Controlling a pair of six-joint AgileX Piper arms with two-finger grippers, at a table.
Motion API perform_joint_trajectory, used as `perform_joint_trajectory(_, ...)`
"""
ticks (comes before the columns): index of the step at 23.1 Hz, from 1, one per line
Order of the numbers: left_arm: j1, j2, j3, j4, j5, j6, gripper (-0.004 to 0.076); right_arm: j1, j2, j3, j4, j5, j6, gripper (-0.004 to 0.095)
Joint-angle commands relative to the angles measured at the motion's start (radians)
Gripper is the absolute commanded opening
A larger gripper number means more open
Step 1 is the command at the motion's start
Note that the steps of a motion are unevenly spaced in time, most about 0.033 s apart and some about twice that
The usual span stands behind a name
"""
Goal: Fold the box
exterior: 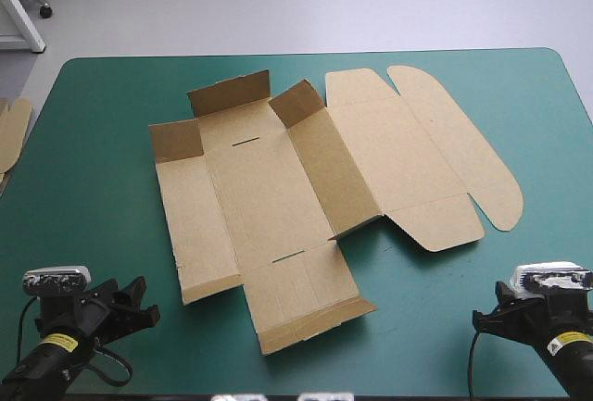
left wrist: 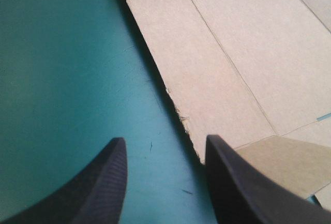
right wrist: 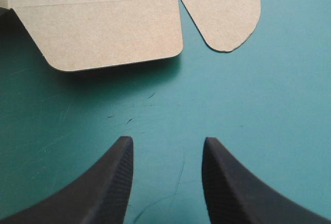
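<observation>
At the table's left edge a strip of spare brown board (exterior: 11, 132) poked into sight, lying off the table, beyond the teal-green cover (exterior: 93, 188). The left gripper (exterior: 137, 307) hung low over the cover near the table's near-left corner, holding nothing. Its wrist view showed the left gripper (left wrist: 165, 141) with its black fingers (left wrist: 106, 182) spread partly apart over bare cover, and the box's left side panel began just ahead of them, its rough edge running away from the gripper. The box (exterior: 269, 206) lay in the middle of the table as a cut brown sheet, only partly raised. Its left side panel (exterior: 190, 225) lay flat, with a small flap (exterior: 176, 140) standing up at its far end. The far end wall (exterior: 230, 93) also stood up behind the base, and the near end panel (exterior: 306, 299) lay almost flat toward the robot. On the right of the base a long wall (exterior: 335, 174) stood tilted upward, with another small flap (exterior: 296, 103) raised at its far end. Beyond that wall the lid (exterior: 408, 156) lay flat on the cover, its rounded tabs (exterior: 463, 142) spread toward the table's right side. The right gripper (exterior: 488, 319) hung near the near-right corner, well apart from the box. In its wrist view the right gripper (right wrist: 166, 140) was likewise partly open and empty over bare cover, with the lid's front flap (right wrist: 103, 32) and one rounded tab (right wrist: 227, 17) lying ahead of the fingers, not touching them.
</observation>
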Motion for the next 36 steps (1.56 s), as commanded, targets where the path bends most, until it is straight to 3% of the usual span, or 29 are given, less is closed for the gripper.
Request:
perform_joint_trajectory(1, 0.001, 0.015, -0.023, -0.026, -0.058, -0.006, 0.0341, -0.009, 0.011, -0.035, -0.003, -0.06, -0.003, 0.0399)
perform_joint_trajectory(12, 0.001, 0.032, -0.023, -0.037, -0.051, -0.006, 0.0344, -0.009, 0.011, -0.042, -0.003, -0.06, -0.057, 0.0403)
perform_joint_trajectory(18, 0.001, 0.241, -0.199, -0.059, -0.062, -0.006, 0.0367, -0.009, 0.063, -0.156, -0.001, -0.083, -0.038, 0.0539)
perform_joint_trajectory(22, 0.001, 0.411, -0.318, -0.094, -0.006, 0.006, 0.0367, -0.009, 0.175, -0.236, 0.01, -0.127, -0.034, 0.0542)
perform_joint_trajectory(26, 0.001, 0.537, -0.335, -0.094, 0.038, -0.026, 0.0367, -0.009, 0.297, -0.325, 0.024, -0.096, -0.034, 0.0541)
perform_joint_trajectory(36, 0.056, 0.591, -0.299, -0.171, 0.027, -0.033, 0.0367, -0.009, 0.45, -0.489, 0.035, -0.079, -0.034, 0.0541)
